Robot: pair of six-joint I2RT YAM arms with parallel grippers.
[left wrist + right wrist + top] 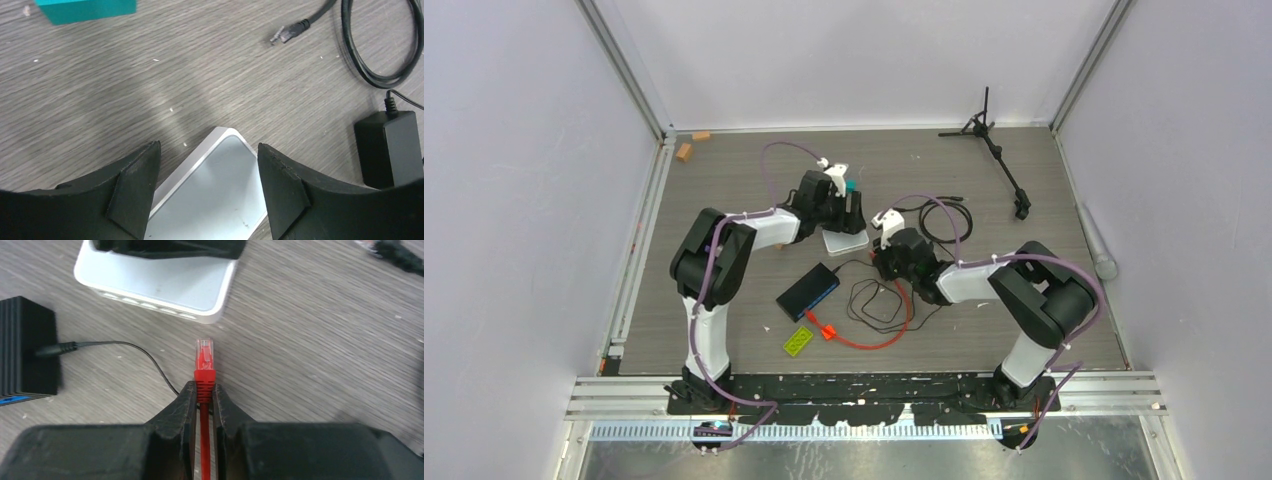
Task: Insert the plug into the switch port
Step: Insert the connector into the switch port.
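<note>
1. Your right jaws are clamped on the red cable (204, 450), just behind the plug (204, 354).
2. The plug sticks out ahead of those jaws, low over the worktop (310, 330). It points at the white switch (165, 285).
3. The plug's clear tip is near the switch's port side but apart from it, with bare worktop between them.
4. Your left jaws stand wide apart, one on each side of the switch's rounded end. You cannot tell from the wrist view whether they touch it.
5. A black brick (25, 352) lies just beside the switch, and its thin wire (125, 347) curls towards the right jaws.
6. Beyond the left jaws, a teal block (85, 10) sits at the top edge of the view. A coiled black cable (370, 60) lies to the right, its connector (287, 34) loose on the worktop.
7. From above, the rest of the red cable loops on the worktop in front of the right arm, near a dark box (808, 290) and a green piece (799, 341).
</note>
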